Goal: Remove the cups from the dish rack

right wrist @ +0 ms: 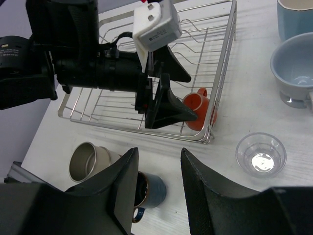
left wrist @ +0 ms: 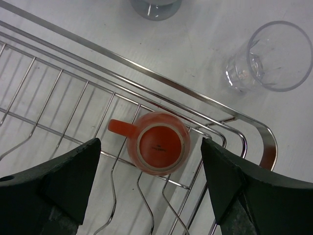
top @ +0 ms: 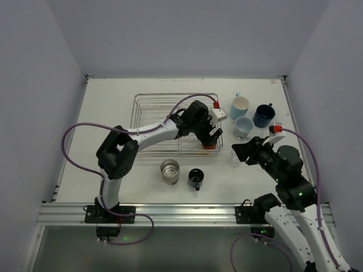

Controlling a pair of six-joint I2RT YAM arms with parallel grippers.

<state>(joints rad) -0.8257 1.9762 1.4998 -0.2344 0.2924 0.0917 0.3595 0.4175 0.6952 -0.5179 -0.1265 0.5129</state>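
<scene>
A: What is the dish rack made of?

B: The dish rack (left wrist: pixel 146 73) is polished metal wire, and its rim is mirror-bright.

A: And the cups?

B: The orange cup (left wrist: pixel 159 143) looks like glazed ceramic, smooth and glossy. The glass (left wrist: pixel 274 58) is clear and smooth. The grey-brown cup (top: pixel 169 171) is metal with a dull sheen. The table (top: pixel 113 107) is matt white. The left gripper (left wrist: pixel 150 147) is matt black.

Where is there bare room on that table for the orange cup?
Bare table lies left of the dish rack, out to the edge. Right of it is crowded with mugs and a clear glass; two cups sit in front.
</scene>
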